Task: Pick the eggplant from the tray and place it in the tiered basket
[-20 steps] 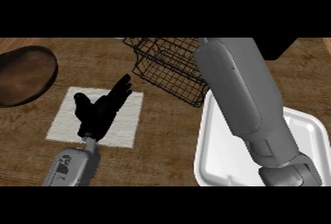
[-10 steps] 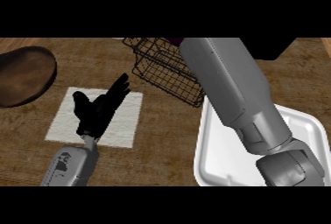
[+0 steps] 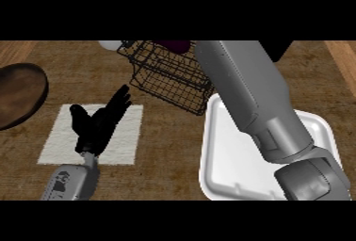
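Note:
The dark purple eggplant (image 3: 177, 45) shows at the view's top edge, in the black wire tiered basket (image 3: 167, 77). My right forearm reaches from the lower right across the white tray (image 3: 230, 164) up to that spot. None of my right hand (image 3: 280, 51) shows; it is cut off at the top, and the eggplant lies in the basket, let go. My left hand (image 3: 101, 124) rests open, fingers straight, over the white mat (image 3: 59, 148). No eggplant lies on the visible part of the tray.
A brown wooden plate (image 3: 17, 94) lies at the left edge. A small white round thing (image 3: 111, 45) sits by the basket's top left corner. The counter is brown wood grain.
My right forearm has swung left and further up over the basket, leaving the eggplant in the basket. The left hand has not moved.

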### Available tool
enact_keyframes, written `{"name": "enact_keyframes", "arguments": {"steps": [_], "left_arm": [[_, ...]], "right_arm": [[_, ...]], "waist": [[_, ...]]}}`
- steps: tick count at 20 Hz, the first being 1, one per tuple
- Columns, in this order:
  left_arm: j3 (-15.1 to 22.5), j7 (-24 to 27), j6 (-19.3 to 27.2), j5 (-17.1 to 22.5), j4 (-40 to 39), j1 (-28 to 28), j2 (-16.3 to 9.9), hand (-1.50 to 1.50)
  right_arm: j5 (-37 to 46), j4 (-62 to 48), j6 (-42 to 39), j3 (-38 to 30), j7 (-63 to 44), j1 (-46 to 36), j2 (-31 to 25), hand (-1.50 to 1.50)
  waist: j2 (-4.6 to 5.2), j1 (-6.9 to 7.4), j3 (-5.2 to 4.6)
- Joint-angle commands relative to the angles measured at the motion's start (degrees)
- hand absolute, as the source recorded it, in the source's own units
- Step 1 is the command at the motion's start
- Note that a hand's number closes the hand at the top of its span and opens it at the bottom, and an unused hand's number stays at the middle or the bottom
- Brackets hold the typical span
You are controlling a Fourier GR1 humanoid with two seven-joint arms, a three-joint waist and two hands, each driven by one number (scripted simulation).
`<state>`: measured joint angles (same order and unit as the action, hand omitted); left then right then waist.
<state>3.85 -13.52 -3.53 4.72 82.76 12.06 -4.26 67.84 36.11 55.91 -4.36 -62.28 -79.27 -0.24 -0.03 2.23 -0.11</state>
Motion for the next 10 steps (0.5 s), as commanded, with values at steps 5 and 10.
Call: {"name": "enact_keyframes", "arguments": {"steps": [5, 10], "left_arm": [[-3.63, 0.16, -0.07, 1.75, 0.60, -2.73, -2.10, 0.00], [-4.40, 0.45, 0.29, 2.07, -0.05, -3.32, -2.02, 0.00]], "right_arm": [[-1.84, 17.75, -7.22, 8.91, -11.15, 9.30, 0.23, -1.50], [-5.80, 29.36, -14.19, 16.62, -11.95, 18.67, 0.24, -1.50]], "waist": [[-1.84, -4.05, 0.13], [-2.58, -6.01, 0.17]]}}
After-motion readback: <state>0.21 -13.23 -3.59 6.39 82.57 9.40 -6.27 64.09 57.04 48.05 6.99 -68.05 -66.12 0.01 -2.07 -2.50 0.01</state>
